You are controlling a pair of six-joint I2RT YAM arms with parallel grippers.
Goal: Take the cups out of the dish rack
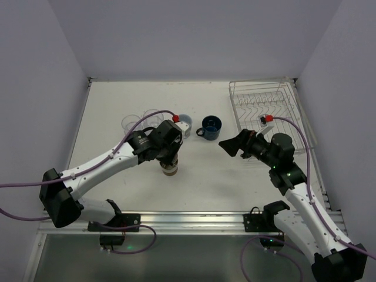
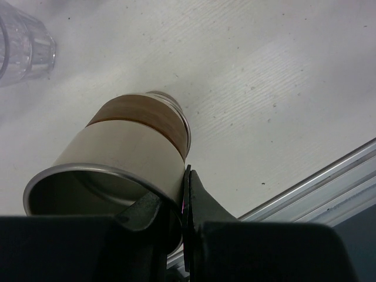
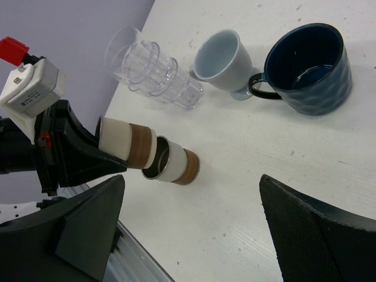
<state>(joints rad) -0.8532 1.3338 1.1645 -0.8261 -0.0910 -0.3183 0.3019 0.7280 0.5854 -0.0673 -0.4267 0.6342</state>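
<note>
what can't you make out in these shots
Top view: the left gripper covers the held cream cup; only the lower cup peeks out.
Left wrist view: it hides most of the lower cup; the frame edge cuts off the clear tumbler.
Top view: the right arm hides the near corner of the dish rack.

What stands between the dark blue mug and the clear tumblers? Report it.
A pale blue footed cup, upright, separates the dark blue handled mug from the clear glass tumblers; clearest in the right wrist view.
</note>
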